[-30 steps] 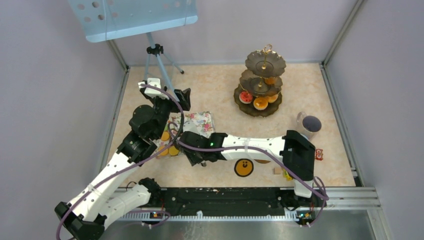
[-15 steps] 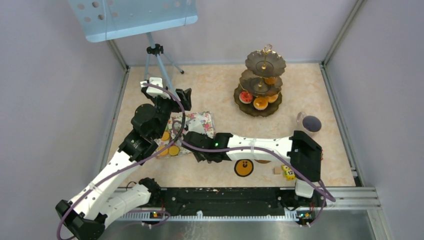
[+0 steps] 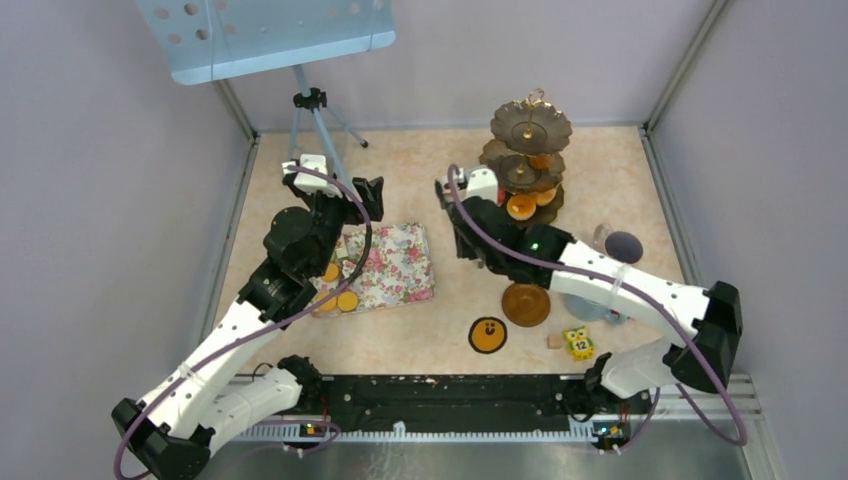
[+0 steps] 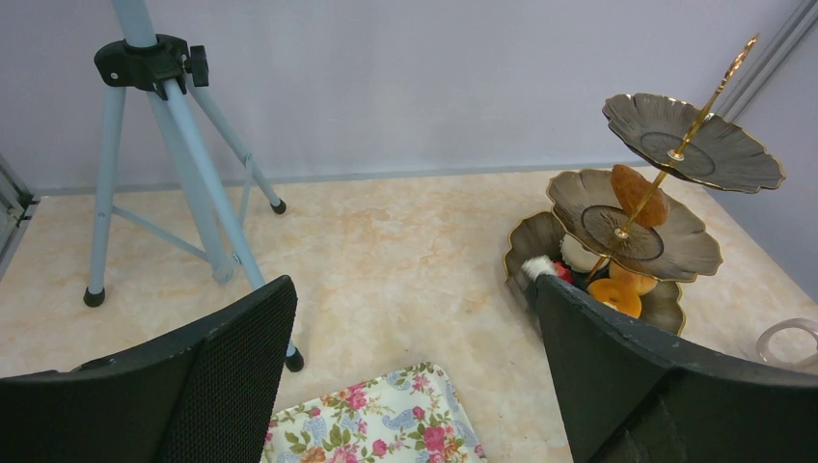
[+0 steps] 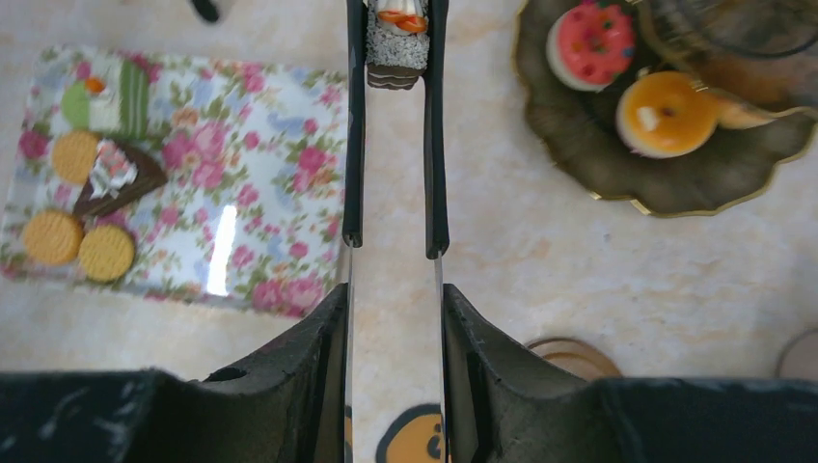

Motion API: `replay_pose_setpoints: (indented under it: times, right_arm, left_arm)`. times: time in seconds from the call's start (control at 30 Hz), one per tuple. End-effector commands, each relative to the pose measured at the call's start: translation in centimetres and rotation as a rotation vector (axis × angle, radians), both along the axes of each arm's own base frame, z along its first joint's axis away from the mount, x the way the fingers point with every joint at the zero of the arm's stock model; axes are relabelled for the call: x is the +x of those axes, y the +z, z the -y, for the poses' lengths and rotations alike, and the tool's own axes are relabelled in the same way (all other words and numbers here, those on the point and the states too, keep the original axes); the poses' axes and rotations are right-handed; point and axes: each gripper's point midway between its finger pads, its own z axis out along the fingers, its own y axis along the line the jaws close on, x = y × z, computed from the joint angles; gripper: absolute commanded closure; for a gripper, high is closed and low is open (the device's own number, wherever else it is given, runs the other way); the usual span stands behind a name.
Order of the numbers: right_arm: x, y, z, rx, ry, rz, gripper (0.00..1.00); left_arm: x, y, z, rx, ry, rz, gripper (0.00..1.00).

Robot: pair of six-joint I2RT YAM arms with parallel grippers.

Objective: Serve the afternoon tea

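The right gripper (image 3: 445,192) reaches out over the table between the floral tray (image 3: 400,262) and the stand (image 3: 527,125). Its jaws are pinched on a small cake slice (image 5: 396,34), dark-sided with white and orange on top. The slice hangs above bare tabletop, just left of the stand's bottom tier. A red round (image 5: 590,43) and an orange round (image 5: 666,111) sit on that tier, and another orange piece lies on the middle tier.

The left gripper (image 4: 413,289) hangs over the far left part of the tray, jaws spread wide with nothing between them. On the tray's left end lie a green pastry (image 5: 111,96), a brown slice (image 5: 111,178) and three orange biscuits (image 5: 53,236).

Near the right arm, the brown saucer (image 3: 526,304) lies on the table. The mug (image 3: 620,245) stands farther right, and the owl block (image 3: 578,342) sits near the front edge.
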Motion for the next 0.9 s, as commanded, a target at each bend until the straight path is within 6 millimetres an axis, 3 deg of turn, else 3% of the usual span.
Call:
replay_pose_setpoints:
  times: [0.0, 0.1, 0.23, 0.87]
  right_arm:
    - [4.0, 4.6, 3.8, 0.032, -0.106, 0.136, 0.81]
    - [6.6, 6.0, 6.3, 0.014, -0.171, 0.176, 0.81]
    - [9.0, 6.6, 8.7, -0.037, -0.228, 0.195, 0.81]
    - [15.3, 3.0, 10.3, -0.105, -0.29, 0.151, 0.79]
  left_arm:
    - [0.0, 1.9, -0.3, -0.032, 0.008, 0.049, 0.01]
    - [0.0, 2.0, -0.3, -0.034, 0.005, 0.049, 0.01]
    - [-0.1, 2.1, -0.3, -0.037, 0.002, 0.053, 0.01]
    - [0.1, 1.7, -0.2, -0.029, 0.008, 0.043, 0.01]
